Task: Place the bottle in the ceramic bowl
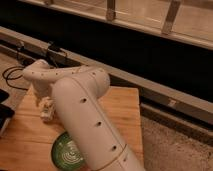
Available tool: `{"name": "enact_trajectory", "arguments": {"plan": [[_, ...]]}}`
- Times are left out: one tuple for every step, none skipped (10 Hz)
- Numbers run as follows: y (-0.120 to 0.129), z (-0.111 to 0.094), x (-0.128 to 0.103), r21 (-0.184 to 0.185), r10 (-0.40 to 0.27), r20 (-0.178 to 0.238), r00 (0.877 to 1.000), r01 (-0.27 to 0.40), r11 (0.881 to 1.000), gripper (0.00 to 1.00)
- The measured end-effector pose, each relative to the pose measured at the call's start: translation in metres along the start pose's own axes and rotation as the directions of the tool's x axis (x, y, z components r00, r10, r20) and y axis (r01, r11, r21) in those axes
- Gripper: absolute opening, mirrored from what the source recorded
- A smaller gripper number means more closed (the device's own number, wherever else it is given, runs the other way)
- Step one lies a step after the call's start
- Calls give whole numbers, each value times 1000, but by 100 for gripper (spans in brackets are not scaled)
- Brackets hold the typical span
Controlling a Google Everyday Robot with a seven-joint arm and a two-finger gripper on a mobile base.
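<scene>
The ceramic bowl (pixel 66 151), dark green with pale rings inside, sits on the wooden table (pixel 122 112) near its front edge, partly hidden by my white arm. My gripper (pixel 46 109) hangs low over the table's left part, behind and to the left of the bowl. A small pale shape at the gripper's tip (pixel 46 116) may be the bottle, but I cannot tell it apart from the gripper. My thick forearm (pixel 85 115) crosses the middle of the view.
A dark object (pixel 4 114) lies at the table's left edge. Black cables (pixel 12 75) lie on the floor behind the table. A long dark wall and rail (pixel 150 55) run behind. Gravelly floor (pixel 172 147) lies beyond the table's right edge.
</scene>
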Motion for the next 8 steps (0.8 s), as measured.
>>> {"name": "enact_trajectory", "arguments": {"plan": [[5,15,0,-9,-16,-34,999,16,1000,65],[10,26,0,-15,-29,-59,998,28,999,65],[9,30,0,-15,-30,-63,998,29,999,63],[6,30,1,-13,-31,-63,998,31,999,55],[8,26,1,-10,-40,-54,998,39,999,46],[12,15,0,-4,-47,-30,998,46,999,34],[12,1,-2,-1,-42,1,999,42,999,25],[10,-14,-2,-2,-34,36,999,34,999,15]]}}
